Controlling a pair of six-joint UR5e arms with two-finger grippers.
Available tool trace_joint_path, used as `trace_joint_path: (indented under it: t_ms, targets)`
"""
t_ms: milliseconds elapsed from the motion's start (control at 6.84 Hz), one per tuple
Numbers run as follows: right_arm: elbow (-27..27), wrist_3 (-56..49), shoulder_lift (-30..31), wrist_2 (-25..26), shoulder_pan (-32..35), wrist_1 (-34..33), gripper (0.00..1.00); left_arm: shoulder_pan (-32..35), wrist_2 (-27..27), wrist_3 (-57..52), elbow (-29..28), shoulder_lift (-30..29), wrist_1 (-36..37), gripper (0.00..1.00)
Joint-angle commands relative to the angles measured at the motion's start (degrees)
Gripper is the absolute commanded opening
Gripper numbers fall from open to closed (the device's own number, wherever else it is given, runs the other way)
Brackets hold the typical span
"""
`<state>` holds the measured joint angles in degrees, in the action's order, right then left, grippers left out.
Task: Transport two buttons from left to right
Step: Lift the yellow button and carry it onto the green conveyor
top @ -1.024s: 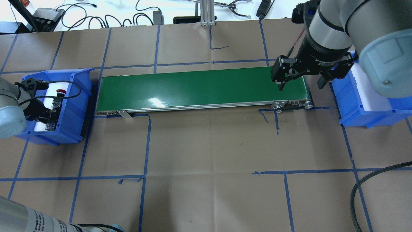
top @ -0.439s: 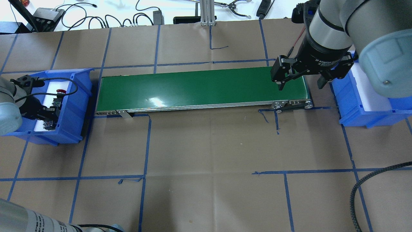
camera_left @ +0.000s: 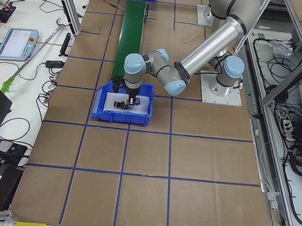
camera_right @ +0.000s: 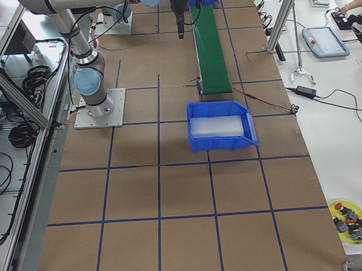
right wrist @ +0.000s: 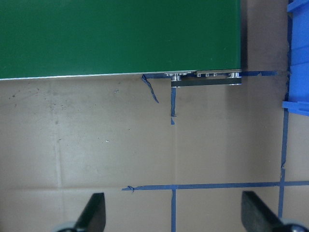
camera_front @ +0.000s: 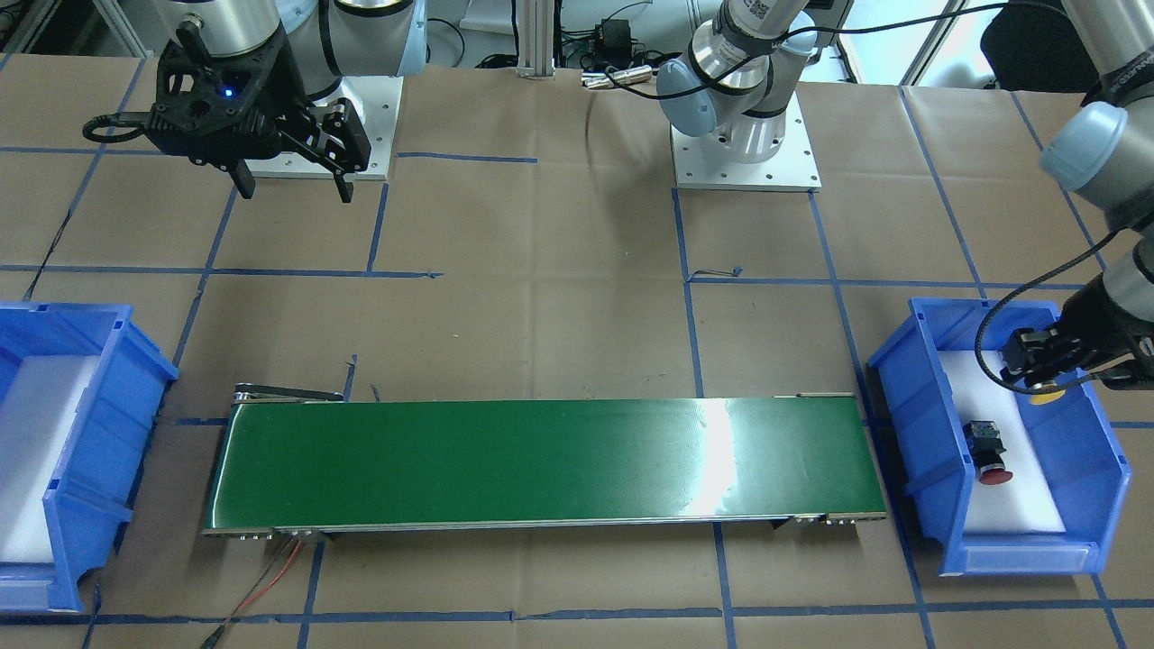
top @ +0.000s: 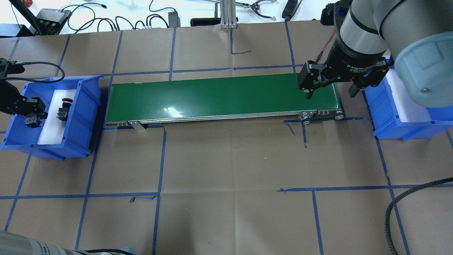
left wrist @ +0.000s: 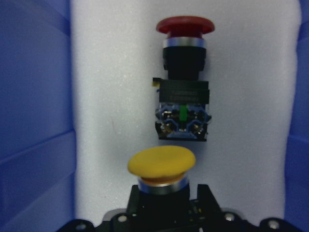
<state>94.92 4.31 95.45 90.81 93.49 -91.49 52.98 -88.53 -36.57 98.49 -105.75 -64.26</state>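
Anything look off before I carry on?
Nothing serious. The red button lies on its side in the left bin, the left tool grips the yellow button, and blue tape by the conveyor end is torn.

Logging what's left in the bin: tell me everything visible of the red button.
The red button lies on its side on the white foam lining the blue bin. It has a red mushroom cap, a silver collar, a black body and a terminal block with screws and a green mark. Nothing grips it; the yellow button, held by the left gripper, is apart.
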Motion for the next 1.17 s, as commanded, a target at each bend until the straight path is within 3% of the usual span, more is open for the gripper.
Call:
trace_joint_path:
  t_ms: [0, 439, 1024]
  targets:
    - [0.00, 0.00, 0.09, 0.07, 0.03, 0.00, 1.00, 2.72, 0.03, 0.00, -8.37, 0.55, -8.84, 0.11]
    - [-0.09, -0.79, 0.18, 0.07, 0.03, 0.00, 1.00, 13.52, -0.24, 8.21, -15.51, -2.77, -11.51, 0.11]
    - [-0.18, -0.79, 0.00, -0.19, -0.06, 0.61, 1.00, 24.96, -0.06, 20.56, -13.16, -7.43, -10.27, 0.11]
